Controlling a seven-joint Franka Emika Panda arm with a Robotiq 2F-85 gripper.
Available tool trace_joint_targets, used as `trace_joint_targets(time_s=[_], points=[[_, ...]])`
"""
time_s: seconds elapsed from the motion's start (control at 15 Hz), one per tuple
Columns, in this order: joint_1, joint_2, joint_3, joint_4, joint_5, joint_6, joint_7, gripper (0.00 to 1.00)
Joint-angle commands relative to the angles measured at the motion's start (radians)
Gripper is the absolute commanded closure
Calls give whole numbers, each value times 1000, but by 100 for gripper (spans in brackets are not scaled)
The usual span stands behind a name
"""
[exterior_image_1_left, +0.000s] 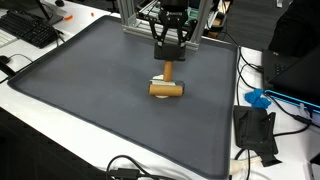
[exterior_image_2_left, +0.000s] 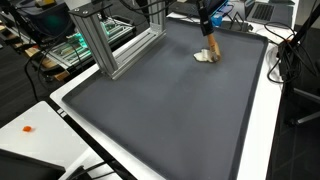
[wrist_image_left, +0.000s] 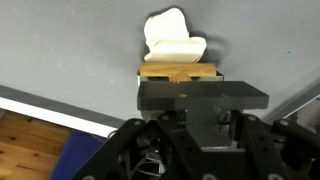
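A: Gripper (exterior_image_1_left: 168, 58) state?
B: Jaws are pinching tight on the upright stem of the wooden piece (exterior_image_1_left: 167, 88).
A: Position?
B: Its roller is resting on white dough on the grey mat (exterior_image_1_left: 80, 100), near the aluminium frame (exterior_image_2_left: 100, 45).

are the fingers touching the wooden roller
Touching. In the wrist view the shut fingers meet the wooden roller with no gap; an exterior view shows its handle between them.

Grey mat (exterior_image_1_left: 80, 105) — keyboard (exterior_image_1_left: 30, 28), aluminium frame (exterior_image_2_left: 100, 45) near its edges.
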Motion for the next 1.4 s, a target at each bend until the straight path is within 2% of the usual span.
trace_joint_targets(time_s=[0.0,0.53,1.33], points=[[3,8,-44,-62,-77,-75,41,77],[16,-13,-70,-61,-139,-93,142,77],[9,-64,-59,-98,-102,-135,179,77]])
